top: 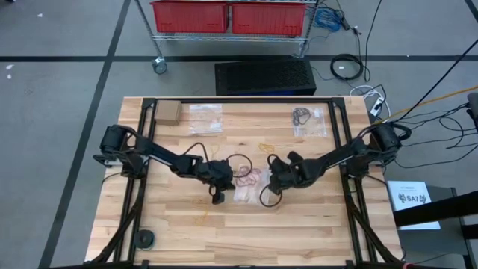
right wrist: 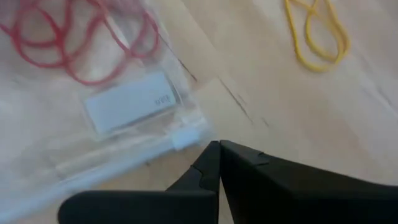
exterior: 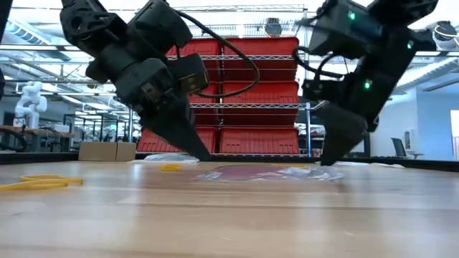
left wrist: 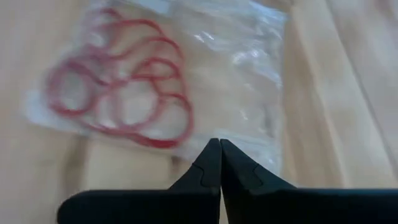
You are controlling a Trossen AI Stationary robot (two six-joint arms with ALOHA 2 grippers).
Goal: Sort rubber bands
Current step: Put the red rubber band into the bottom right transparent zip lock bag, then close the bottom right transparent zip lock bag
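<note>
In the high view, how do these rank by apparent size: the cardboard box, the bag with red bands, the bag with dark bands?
Largest to smallest:
1. Bag with red bands, partly hidden by both grippers.
2. Bag with dark bands.
3. Cardboard box.
The two bags look nearly alike, so their order is unsure.

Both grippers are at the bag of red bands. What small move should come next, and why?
Probably lift the left gripper slightly to test its hold: its fingers are shut at the edge of the clear bag holding red bands, but no plastic shows between them. The right gripper sits shut by the bag's zip end.
</note>
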